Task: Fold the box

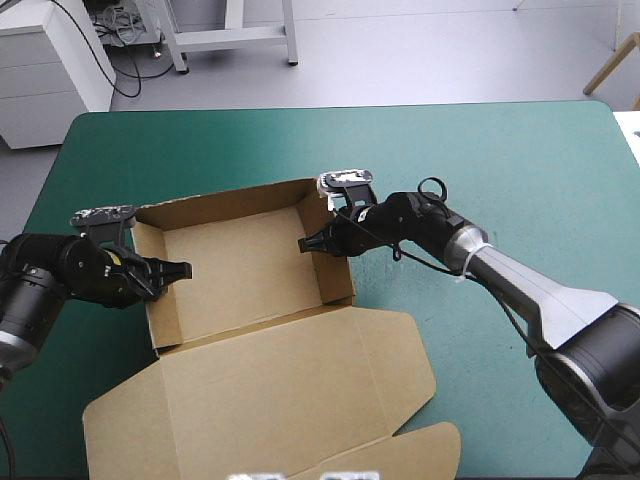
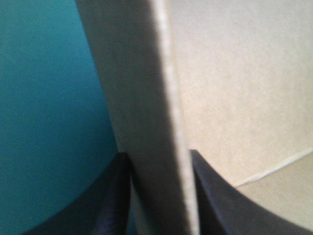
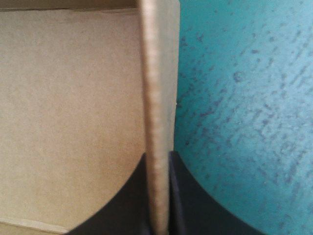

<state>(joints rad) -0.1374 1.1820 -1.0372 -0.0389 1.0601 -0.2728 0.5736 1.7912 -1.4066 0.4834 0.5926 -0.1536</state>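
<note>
The table's teal-green cover (image 1: 520,180) lies smooth and fills most of the high view; past its far edge are a pale grey floor (image 1: 400,50) and a white drawer cabinet (image 1: 45,65) off the far left corner. One brown cardboard box (image 1: 240,265) sits left of the table's middle as an open tray with its walls raised, and its one broad lid (image 1: 280,400), cut with rounded flaps, lies flat on the cover, reaching from the tray's near wall toward the near edge. Two grippers are at work, one on each side wall. The left gripper (image 1: 180,270) comes in from the left and is closing on the tray's left wall, its two black fingers (image 2: 98,205) still partly open with the board between them, one inside the tray and one outside. The right gripper (image 1: 308,243) pinches the right wall near its middle, one black finger (image 3: 195,205) over the cover and the other inside. Much of the right half of the cover and a strip along the far edge are bare, while only a narrow band of cover shows between the box and the left edge.
</note>
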